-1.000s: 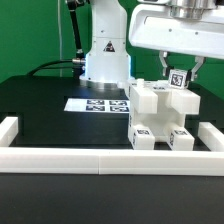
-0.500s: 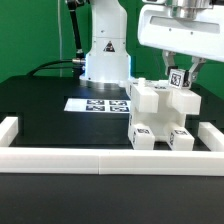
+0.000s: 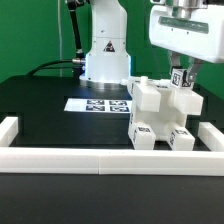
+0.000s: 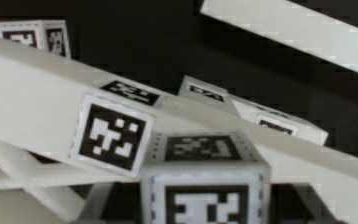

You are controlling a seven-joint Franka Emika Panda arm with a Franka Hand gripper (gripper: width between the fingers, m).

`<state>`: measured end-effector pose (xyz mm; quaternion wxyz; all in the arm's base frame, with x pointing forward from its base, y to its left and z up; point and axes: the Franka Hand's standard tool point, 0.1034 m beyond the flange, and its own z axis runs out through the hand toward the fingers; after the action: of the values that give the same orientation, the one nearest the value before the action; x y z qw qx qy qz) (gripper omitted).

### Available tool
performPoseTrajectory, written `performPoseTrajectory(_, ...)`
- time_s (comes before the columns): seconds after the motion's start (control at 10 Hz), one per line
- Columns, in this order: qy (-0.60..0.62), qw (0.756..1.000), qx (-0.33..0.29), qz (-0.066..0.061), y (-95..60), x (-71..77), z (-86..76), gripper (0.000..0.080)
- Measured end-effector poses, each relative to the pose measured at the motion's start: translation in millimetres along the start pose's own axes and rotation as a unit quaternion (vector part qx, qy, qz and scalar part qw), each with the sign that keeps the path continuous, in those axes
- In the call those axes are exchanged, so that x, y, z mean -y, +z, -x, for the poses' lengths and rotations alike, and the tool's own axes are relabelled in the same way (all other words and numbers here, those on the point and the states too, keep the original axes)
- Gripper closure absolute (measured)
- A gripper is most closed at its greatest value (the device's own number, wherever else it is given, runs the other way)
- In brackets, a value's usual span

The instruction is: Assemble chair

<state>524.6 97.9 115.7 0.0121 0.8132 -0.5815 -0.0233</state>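
Currently, well away from the gripper (image 3: 182,84) on the exterior view's left lies the flat white marker board (image 3: 100,104); directly beneath the gripper stands the blocky white plastic chair (image 3: 150,115). The gripper is clamped on a small tagged white chair piece (image 3: 180,78). Turning it further, without tilt, should screw it on.

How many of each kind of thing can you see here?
Chair, partly built: 1
Robot arm with its gripper: 1
Marker board: 1
Border rail: 1
Table: 1
Total: 5
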Motion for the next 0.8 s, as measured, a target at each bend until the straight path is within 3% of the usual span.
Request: performPoseTrajectory(0.8, 0.234, 0.972, 0.020, -0.005, 0.7, 3.3, 10.8, 0.0511)
